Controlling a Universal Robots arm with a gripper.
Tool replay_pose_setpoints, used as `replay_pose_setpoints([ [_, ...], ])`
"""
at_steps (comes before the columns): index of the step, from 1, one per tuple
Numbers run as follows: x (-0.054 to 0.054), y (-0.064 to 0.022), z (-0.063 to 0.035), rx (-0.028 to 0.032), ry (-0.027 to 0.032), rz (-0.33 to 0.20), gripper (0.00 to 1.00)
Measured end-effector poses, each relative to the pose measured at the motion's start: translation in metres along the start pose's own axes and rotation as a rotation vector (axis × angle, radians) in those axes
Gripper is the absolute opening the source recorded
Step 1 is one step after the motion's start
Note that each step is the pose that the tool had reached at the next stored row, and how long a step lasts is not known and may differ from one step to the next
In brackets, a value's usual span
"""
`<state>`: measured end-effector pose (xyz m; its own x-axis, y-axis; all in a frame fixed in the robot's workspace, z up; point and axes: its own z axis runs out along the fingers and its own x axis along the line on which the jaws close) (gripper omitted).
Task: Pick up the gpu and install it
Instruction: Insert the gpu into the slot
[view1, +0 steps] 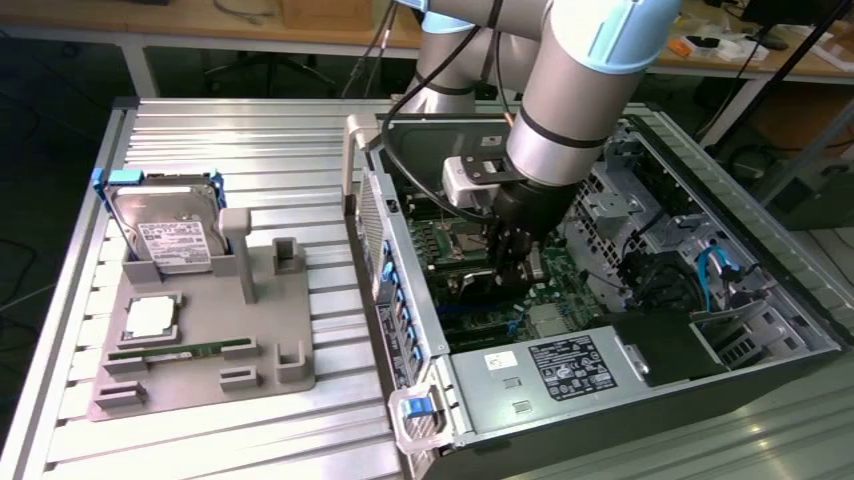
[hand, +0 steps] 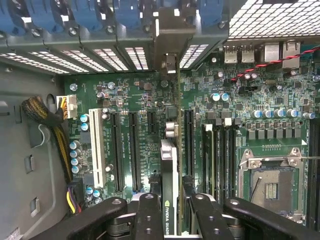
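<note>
Black card edge-on between my fingers (hand: 150, 215) — my hand (hand: 170, 212) grips gpu (hand: 169, 165) inside open computer case (view1: 747, 300), over motherboard (hand: 240, 125). Judgement: keep card upright, bracket toward rear slots, line edge with slot (hand: 188, 145) — press straight.

Inside the open computer case (view1: 641, 330), the gripper (view1: 514, 262) hangs over the motherboard (view1: 461, 250); left of the case, a tray (view1: 267, 330) bears a hard drive (view1: 167, 230).

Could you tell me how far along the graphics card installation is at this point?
Done: the gpu is picked up, off the grey holder, where the hard drive remains. In hand: the gripper holds it edge-on inside the computer case, above the motherboard slots. Left: seating it; I cannot tell if it is in a slot.
</note>
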<state>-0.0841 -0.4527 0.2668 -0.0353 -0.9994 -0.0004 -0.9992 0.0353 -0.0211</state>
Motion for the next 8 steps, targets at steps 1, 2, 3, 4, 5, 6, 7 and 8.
replay_pose_setpoints([
  [1,-0.0016,0.0001,0.0001,0.0000,0.0000,0.000,0.27],
  [2,-0.0021,0.0000,0.0003,0.0000,0.0000,0.000,0.27],
  [3,-0.0024,0.0000,0.0006,0.0000,0.0000,0.000,0.27],
  [4,-0.0028,0.0001,0.0011,0.0000,-0.0001,0.000,0.27],
  [5,-0.0031,0.0002,0.0016,0.0000,-0.0001,0.000,0.27],
  [6,-0.0031,0.0002,0.0018,-0.0001,0.0001,0.000,0.27],
  [7,-0.0031,0.0002,0.0022,-0.0001,0.0001,0.000,0.27],
  [8,-0.0031,0.0003,0.0031,0.0000,0.0000,0.000,0.27],
])
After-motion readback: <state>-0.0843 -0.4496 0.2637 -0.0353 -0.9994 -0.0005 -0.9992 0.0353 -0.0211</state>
